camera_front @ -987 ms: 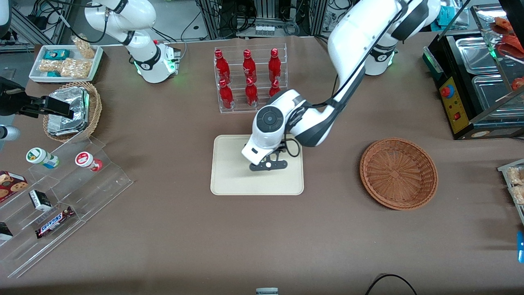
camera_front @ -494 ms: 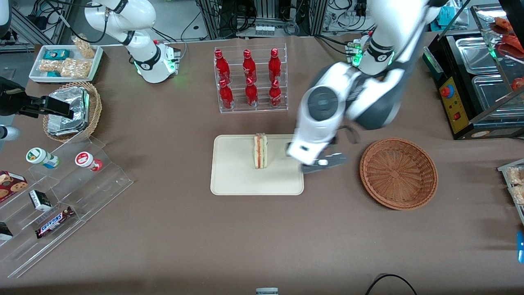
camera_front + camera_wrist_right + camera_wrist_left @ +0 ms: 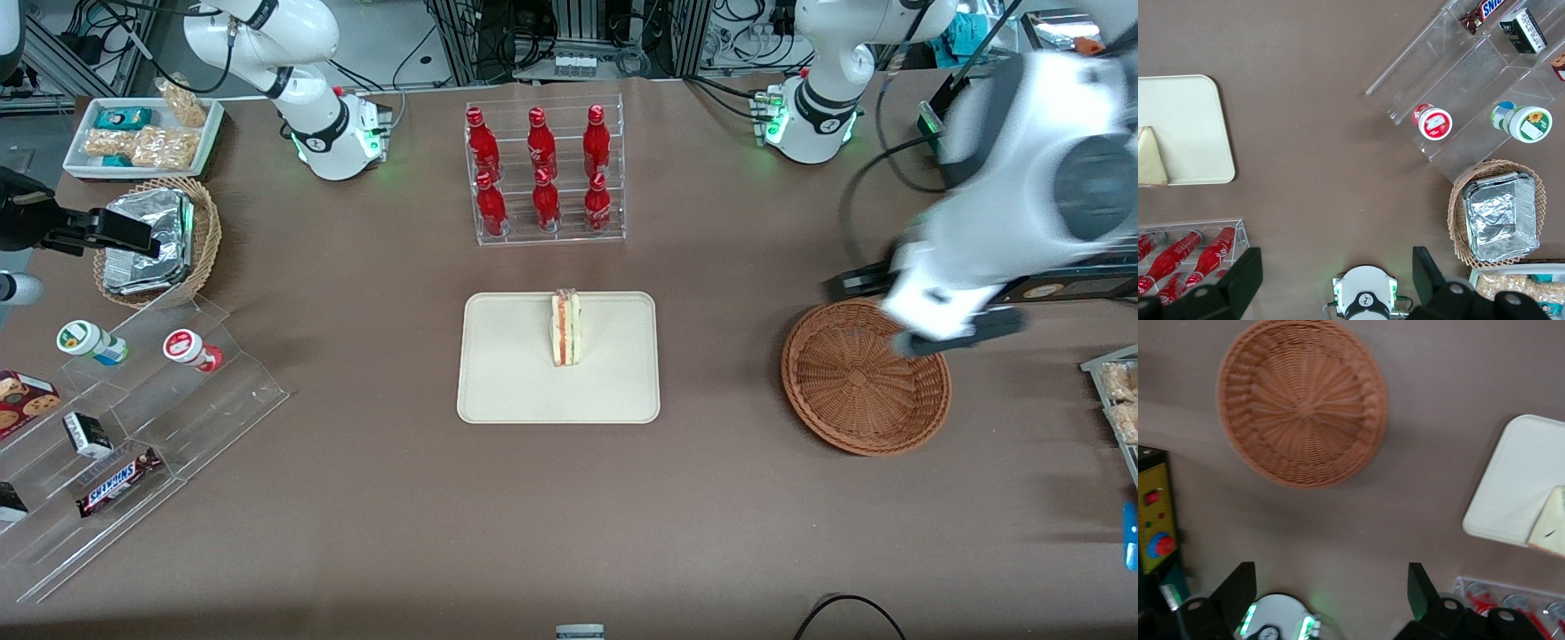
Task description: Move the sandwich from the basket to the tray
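Front view first: the sandwich (image 3: 565,327) stood on edge on the tray (image 3: 516,373), filling stripes up, in the half of the tray farther from the camera. The tray sat mid-table, with a rack of red bottles (image 3: 544,173) farther back from the camera. The basket (image 3: 853,391) lay on the table well apart from the tray, toward the working arm's end. And there was the left arm's gripper (image 3: 956,336), hanging above the basket's farther rim, on the side away from the tray, its outline smeared.

Over to the left wrist view. The fingers (image 3: 1238,587) of the gripper (image 3: 1328,580) were spread wide apart, brown tabletop and a white arm base showing between them. The basket (image 3: 1301,403) showed its whole woven bowl, and the tray (image 3: 1521,487) came in at the edge of the view with a corner of the sandwich (image 3: 1551,530) on it. The bottles (image 3: 1511,603) peeked in just beside the tray. A yellow control box (image 3: 1155,520) sat near the basket.

Right wrist view. The tray (image 3: 1185,127) again, the sandwich (image 3: 1150,157) a pale wedge lying on it at the frame's edge, the bottles (image 3: 1185,257) near the tray. A clear stepped stand (image 3: 1458,80) held small snacks, and beside it a tan basket (image 3: 1458,227) held foil packs (image 3: 1498,213).
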Available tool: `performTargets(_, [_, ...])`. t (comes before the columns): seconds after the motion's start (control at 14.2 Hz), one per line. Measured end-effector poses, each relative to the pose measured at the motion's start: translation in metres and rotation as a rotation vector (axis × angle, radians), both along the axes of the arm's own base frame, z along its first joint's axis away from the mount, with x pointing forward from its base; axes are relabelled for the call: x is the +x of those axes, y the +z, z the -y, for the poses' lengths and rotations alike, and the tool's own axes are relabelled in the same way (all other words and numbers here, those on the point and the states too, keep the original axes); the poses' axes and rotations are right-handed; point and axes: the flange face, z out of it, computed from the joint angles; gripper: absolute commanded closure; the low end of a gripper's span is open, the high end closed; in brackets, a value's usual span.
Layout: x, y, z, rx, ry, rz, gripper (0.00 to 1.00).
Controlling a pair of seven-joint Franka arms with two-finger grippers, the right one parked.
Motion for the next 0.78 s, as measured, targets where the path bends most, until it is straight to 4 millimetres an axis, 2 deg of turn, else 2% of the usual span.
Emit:
performTargets(0.07, [-0.001,0.004,-0.029,-0.015,0.002,-0.009,0.0])
performTargets(0.14, [-0.001,0.006,-0.047,-0.023,0.015,-0.008,0.0])
performTargets(0.21, [0.0,0.007,-0.053,-0.025,0.025,-0.004,0.0])
performTargets(0.56, [0.012,0.028,-0.039,-0.034,0.03,0.072,0.0])
performTargets(0.78, [0.005,0.03,-0.037,-0.026,0.032,0.02,0.0])
